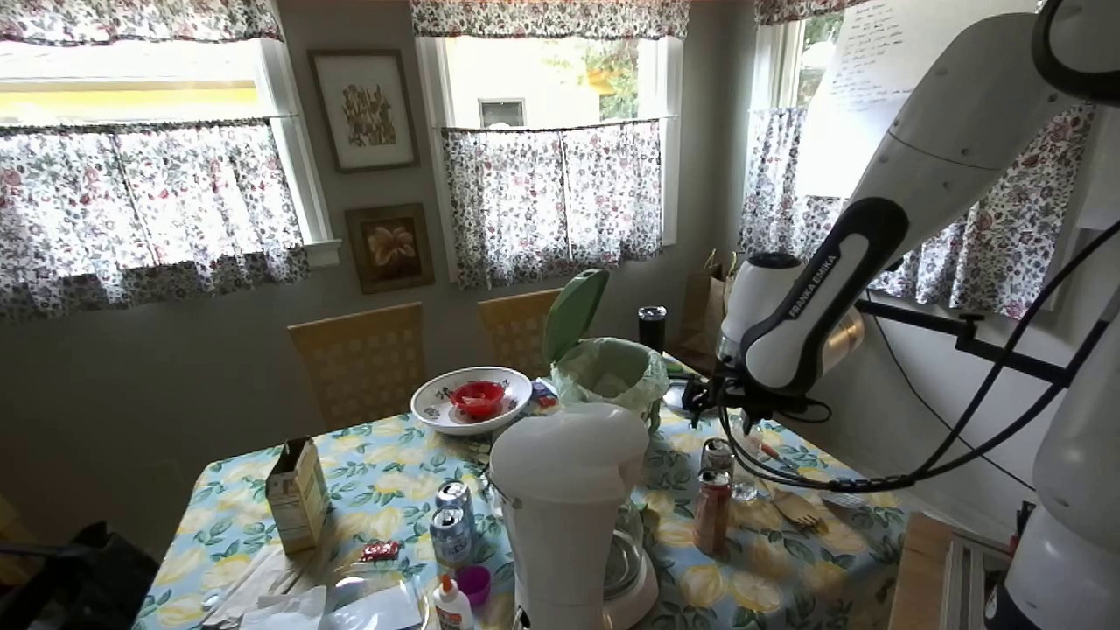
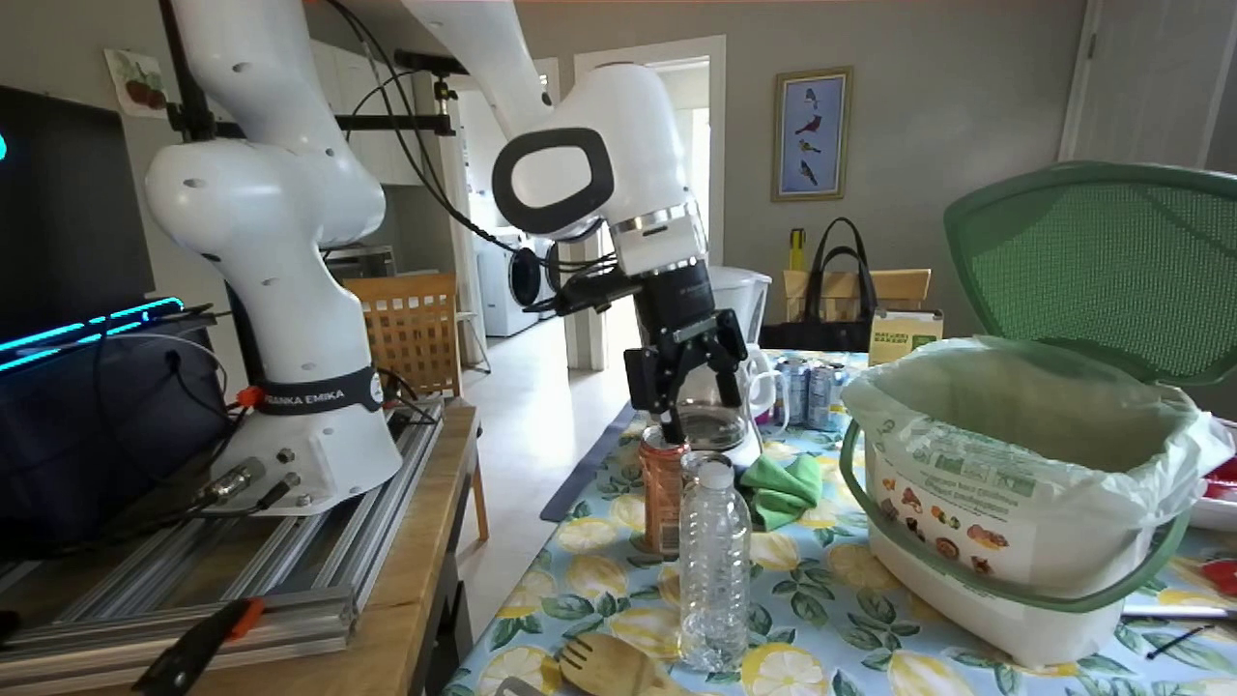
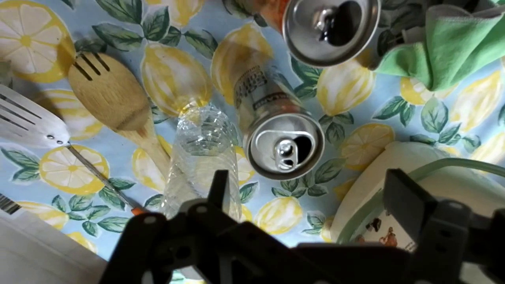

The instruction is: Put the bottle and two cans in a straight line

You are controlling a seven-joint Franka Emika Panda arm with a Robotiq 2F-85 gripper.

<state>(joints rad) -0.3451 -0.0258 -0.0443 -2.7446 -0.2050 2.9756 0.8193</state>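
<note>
Gripper (image 3: 307,177) hung empty, fingers apart; below it stood the clear plastic bottle (image 3: 201,165), the printed can (image 3: 282,136) and the orange-red can (image 3: 327,29). If lowered off-centre, a finger could have toppled that light-looking bottle.

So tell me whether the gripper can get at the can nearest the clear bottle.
Probably yes: the gripper is open, and nothing covers the top of that can in the wrist view, though the bottle close beside it may leave little room.
</note>
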